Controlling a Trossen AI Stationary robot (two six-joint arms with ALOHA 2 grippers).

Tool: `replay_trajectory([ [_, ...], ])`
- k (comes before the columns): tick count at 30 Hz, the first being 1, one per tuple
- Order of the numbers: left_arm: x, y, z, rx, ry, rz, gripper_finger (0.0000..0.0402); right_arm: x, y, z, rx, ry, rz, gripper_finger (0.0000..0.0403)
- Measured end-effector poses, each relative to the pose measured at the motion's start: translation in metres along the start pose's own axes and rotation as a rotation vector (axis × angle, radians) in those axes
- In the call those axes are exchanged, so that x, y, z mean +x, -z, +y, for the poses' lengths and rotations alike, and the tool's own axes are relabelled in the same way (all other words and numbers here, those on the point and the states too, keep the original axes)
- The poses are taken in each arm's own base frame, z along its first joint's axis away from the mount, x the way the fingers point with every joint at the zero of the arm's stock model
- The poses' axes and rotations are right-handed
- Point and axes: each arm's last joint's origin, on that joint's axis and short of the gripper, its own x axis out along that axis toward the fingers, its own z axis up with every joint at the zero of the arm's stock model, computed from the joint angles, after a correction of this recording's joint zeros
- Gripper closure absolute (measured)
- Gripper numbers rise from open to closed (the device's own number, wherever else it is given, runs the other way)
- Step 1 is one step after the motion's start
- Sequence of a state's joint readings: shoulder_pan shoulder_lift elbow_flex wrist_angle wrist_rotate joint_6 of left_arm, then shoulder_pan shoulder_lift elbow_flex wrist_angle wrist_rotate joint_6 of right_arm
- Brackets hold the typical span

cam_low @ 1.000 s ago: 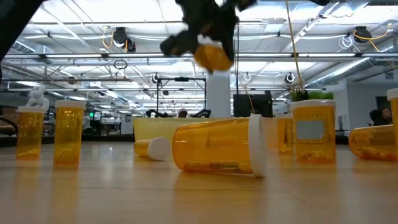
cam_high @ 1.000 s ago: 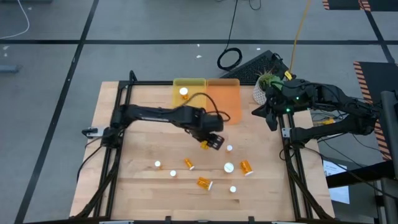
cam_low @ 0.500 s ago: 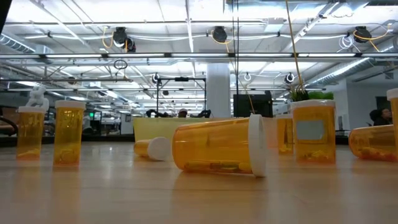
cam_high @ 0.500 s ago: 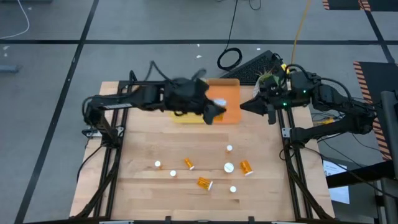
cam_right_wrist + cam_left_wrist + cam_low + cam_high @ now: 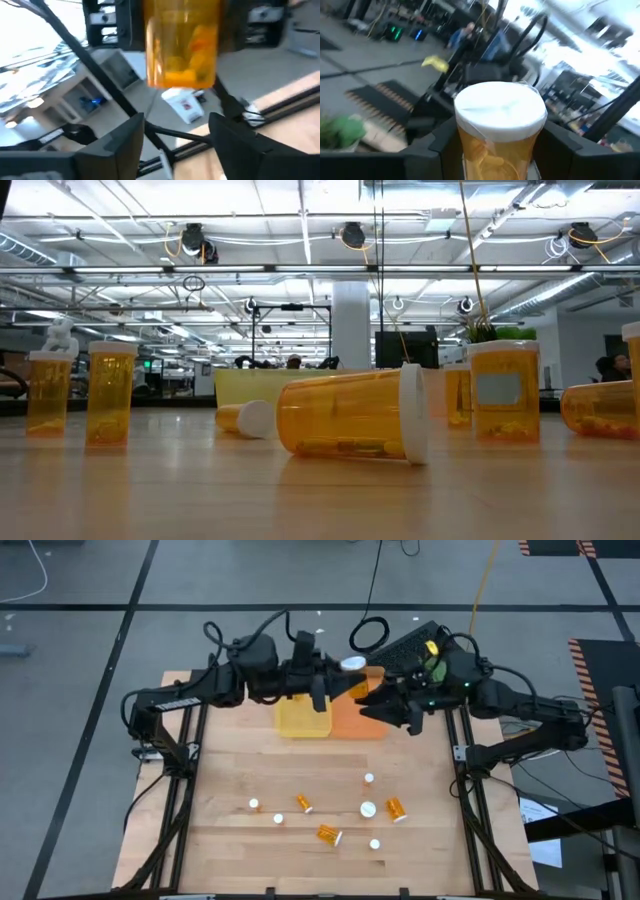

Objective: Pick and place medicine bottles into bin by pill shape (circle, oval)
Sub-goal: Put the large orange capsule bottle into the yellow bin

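Note:
My left gripper [image 5: 335,680] is raised over the far end of the orange bin [image 5: 360,722] and is shut on one orange medicine bottle [image 5: 497,135] with a white cap [image 5: 352,664]. My right gripper [image 5: 175,145] stands open just to the right of it and faces that bottle [image 5: 182,45] without touching it. The yellow bin [image 5: 303,718] lies beside the orange one. Several other bottles [image 5: 328,834] stand or lie on the near half of the table. Several of them [image 5: 350,415] lie on their sides. My left gripper pinches the bottle's orange body [image 5: 466,150] just below the cap, with one finger on each side. The fingers come at it about level from the table's left. The bottle stands upright, cap up, lifted clear of bins and table. Pills lie at its bottom [image 5: 182,75].
A green plant [image 5: 340,131] stands at the table's far right, behind my right arm. Black frame rails [image 5: 188,780] run along the table's left and right sides. Bare wood [image 5: 250,755] lies between the bins and the loose bottles.
My left gripper has carried the bottle up from the middle of the table and toward the far edge, out of the low view and above the bins. My right gripper has swung toward the table's left, toward the held bottle.

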State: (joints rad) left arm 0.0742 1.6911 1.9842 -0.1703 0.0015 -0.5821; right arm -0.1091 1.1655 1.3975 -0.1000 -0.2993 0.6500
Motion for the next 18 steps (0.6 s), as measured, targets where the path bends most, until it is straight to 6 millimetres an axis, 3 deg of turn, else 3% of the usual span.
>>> replay_trajectory([
  [6, 0.0017, 0.0018, 0.0013, 0.088, -0.006, 0.005, 0.0202, 0.0071, -0.0017, 0.0001, 0.003, -0.065, -0.01, 0.0159],
  [18, 0.0014, 0.0027, 0.0022, 0.15, -0.025, 0.012, 0.0201, 0.0071, -0.0018, 0.0, -0.104, -0.06, -0.017, 0.017],
])
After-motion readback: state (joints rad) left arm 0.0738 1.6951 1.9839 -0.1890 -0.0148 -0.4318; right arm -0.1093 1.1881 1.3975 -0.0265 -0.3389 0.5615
